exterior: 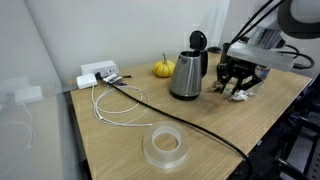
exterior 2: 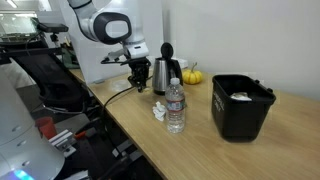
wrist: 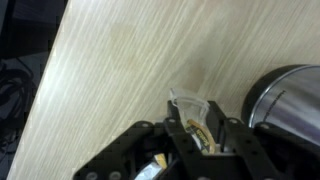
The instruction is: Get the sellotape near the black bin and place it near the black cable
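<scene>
Evidently sellotape (wrist: 199,128) between the fingers (wrist: 228,138), axis unclear.

On the table (exterior: 115,150), the black cable (exterior: 195,127) runs between the kettle (exterior: 187,78) behind and the tape ring (exterior: 165,147) in front.

Matt wood-grain table (exterior: 110,150), glossy metal kettle (exterior: 187,75).

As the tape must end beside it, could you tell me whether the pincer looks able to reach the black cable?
Probably yes: bare tabletop lies between the pincer and the black cable; the kettle stands off to one side.
</scene>
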`<state>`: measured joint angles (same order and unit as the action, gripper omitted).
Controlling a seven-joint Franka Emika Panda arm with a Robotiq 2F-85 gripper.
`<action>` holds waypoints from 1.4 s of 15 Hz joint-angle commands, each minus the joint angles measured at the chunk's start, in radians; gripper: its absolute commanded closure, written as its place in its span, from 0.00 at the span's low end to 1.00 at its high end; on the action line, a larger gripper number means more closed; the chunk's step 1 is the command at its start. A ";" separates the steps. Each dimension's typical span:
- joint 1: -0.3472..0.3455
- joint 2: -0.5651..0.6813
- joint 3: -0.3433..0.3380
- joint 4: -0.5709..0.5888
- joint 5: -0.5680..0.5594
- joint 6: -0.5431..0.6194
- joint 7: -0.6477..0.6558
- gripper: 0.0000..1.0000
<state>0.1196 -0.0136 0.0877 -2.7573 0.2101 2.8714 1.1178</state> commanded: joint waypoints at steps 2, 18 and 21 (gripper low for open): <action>0.035 0.068 0.057 0.023 0.288 0.107 -0.279 0.92; 0.010 0.276 0.020 0.143 0.509 -0.074 -0.557 0.41; -0.002 0.241 0.035 0.131 0.548 -0.075 -0.585 0.21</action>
<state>0.1230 0.2429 0.1228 -2.6240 0.7397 2.8202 0.5455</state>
